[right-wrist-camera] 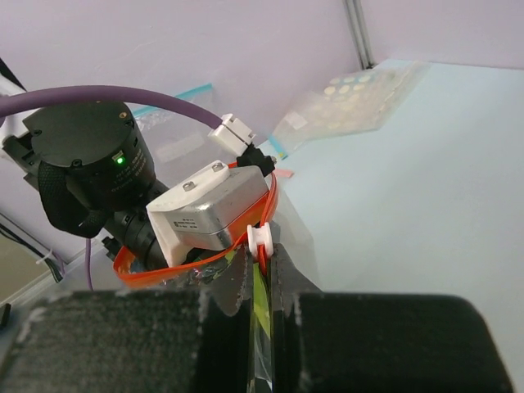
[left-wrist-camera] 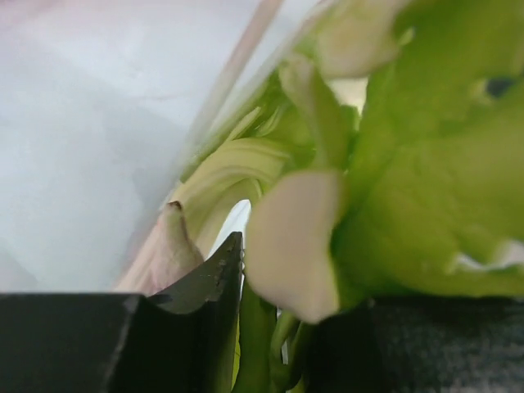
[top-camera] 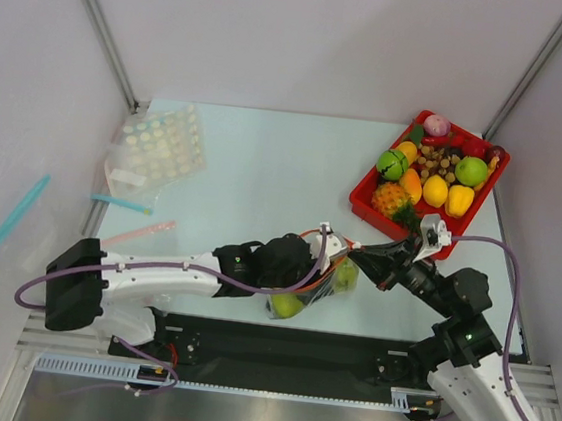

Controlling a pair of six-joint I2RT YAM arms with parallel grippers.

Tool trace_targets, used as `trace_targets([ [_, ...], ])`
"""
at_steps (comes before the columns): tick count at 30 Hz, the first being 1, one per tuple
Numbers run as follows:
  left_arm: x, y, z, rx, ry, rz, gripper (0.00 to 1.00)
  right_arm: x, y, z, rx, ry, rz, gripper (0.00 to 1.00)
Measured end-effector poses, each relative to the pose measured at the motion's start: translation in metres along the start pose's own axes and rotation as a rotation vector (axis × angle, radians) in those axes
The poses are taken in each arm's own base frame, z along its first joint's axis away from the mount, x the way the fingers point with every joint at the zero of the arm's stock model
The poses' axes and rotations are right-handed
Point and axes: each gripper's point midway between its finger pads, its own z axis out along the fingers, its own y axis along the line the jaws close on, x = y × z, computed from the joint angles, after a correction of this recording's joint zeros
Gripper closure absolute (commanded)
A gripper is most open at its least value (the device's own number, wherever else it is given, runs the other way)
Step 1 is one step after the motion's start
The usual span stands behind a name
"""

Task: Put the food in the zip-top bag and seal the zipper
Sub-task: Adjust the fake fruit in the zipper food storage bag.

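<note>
Red-orange zipper (right-wrist-camera: pixel 131 274), green-and-white leek (left-wrist-camera: pixel 409 188)

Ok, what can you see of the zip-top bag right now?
The zip-top bag is clear, floppy plastic with a red-orange zipper along its mouth and a white slider on it. It is open, by the near edge of the table, its mouth looped around the left arm, which reaches inside. The right gripper is shut on the mouth edge beside the slider. Green toy food shows through its wall.

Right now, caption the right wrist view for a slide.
Right pincer pinches the red-orange zipper by its white slider, holding the zip-top bag open around the left arm.
</note>
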Motion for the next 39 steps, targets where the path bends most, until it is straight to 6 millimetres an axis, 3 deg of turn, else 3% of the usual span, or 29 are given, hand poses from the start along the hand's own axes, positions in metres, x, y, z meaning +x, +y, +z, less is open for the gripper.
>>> trace_targets([
  [3, 0.000, -0.001, -0.005, 0.005, 0.005, 0.003, 0.68, -0.001, 0.003, 0.000, -0.021, 0.000, -0.008, 1.00],
  [6, -0.002, -0.002, -0.011, 0.012, 0.004, 0.007, 0.56, -0.003, 0.008, 0.000, -0.045, -0.008, -0.019, 1.00],
  [11, -0.003, -0.003, -0.021, 0.021, 0.007, 0.010, 0.45, -0.007, 0.013, 0.002, -0.075, -0.019, -0.034, 1.00],
  [16, -0.004, -0.005, -0.034, 0.028, 0.011, 0.011, 0.41, -0.007, 0.014, 0.004, -0.090, -0.014, -0.036, 1.00],
  [18, -0.007, -0.005, -0.039, 0.028, 0.007, 0.011, 0.42, -0.007, 0.015, 0.005, -0.099, -0.016, -0.040, 1.00],
  [21, -0.014, -0.006, -0.045, 0.027, 0.000, 0.006, 0.52, -0.008, 0.015, 0.007, -0.106, -0.017, -0.043, 1.00],
  [25, -0.019, -0.004, -0.048, 0.019, -0.003, 0.002, 0.53, -0.007, 0.015, 0.009, -0.113, -0.011, -0.042, 1.00],
  [26, -0.020, -0.004, -0.049, 0.017, -0.002, 0.001, 0.62, -0.007, 0.015, 0.009, -0.116, -0.010, -0.043, 1.00],
  [27, -0.021, -0.004, -0.049, 0.018, -0.001, -0.003, 0.64, -0.006, 0.015, 0.009, -0.118, -0.008, -0.042, 1.00],
  [33, -0.037, -0.007, -0.058, 0.014, -0.007, 0.002, 0.56, -0.006, 0.016, 0.012, -0.131, -0.007, -0.046, 1.00],
  [39, -0.043, -0.002, -0.062, 0.005, -0.008, -0.018, 0.61, -0.005, 0.018, 0.013, -0.142, -0.002, -0.053, 1.00],
])
